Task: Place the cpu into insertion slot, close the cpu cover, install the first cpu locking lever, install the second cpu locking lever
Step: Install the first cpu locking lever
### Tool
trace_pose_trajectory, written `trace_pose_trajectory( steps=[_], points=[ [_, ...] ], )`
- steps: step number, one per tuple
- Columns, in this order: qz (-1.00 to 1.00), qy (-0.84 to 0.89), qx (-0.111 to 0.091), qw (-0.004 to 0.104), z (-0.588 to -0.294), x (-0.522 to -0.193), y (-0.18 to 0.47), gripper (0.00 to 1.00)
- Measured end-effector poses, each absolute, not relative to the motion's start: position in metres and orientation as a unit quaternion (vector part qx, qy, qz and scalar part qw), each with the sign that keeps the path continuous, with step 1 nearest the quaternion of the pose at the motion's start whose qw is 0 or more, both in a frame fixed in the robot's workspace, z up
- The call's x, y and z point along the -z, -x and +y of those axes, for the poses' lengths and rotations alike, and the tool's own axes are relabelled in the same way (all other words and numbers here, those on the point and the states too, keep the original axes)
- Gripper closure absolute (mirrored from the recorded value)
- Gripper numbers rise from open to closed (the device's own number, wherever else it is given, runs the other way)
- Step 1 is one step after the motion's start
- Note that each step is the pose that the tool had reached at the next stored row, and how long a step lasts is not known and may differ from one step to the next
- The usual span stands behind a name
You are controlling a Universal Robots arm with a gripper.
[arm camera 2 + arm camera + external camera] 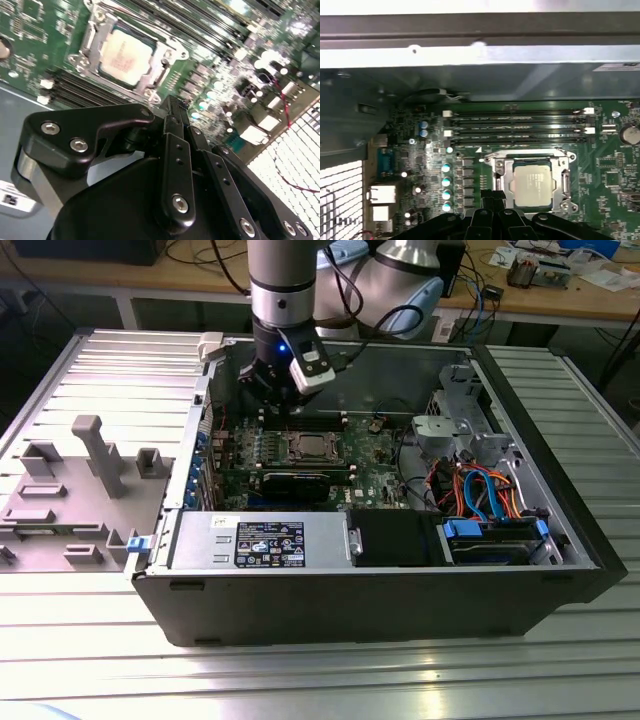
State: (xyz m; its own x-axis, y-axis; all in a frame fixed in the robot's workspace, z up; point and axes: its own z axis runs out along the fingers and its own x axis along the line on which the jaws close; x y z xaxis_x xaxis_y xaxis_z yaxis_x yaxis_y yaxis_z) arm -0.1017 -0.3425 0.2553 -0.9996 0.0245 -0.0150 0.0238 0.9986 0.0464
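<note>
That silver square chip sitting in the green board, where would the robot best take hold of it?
By two opposite edges, from straight above: the cpu lies flat, top face up. The cpu cover frames it closely, so those edges look out of reach unless the frame is lifted first. The gripper hangs near it.

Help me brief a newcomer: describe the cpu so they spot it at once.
Inside the open black computer case, find the green motherboard. Near its middle, beside the long memory slots, the cpu sits in a silver metal frame. It is the only flat, square, silver-grey plate; the coin battery nearby is round.
</note>
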Motion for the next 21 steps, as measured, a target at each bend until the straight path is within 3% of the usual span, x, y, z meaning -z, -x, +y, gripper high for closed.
trace_pose_trajectory(
  steps=[21],
  points=[
    [0.999, 0.022, -0.024, 0.007, -0.3409, -0.2549, 0.1072, 0.89]
  ],
)
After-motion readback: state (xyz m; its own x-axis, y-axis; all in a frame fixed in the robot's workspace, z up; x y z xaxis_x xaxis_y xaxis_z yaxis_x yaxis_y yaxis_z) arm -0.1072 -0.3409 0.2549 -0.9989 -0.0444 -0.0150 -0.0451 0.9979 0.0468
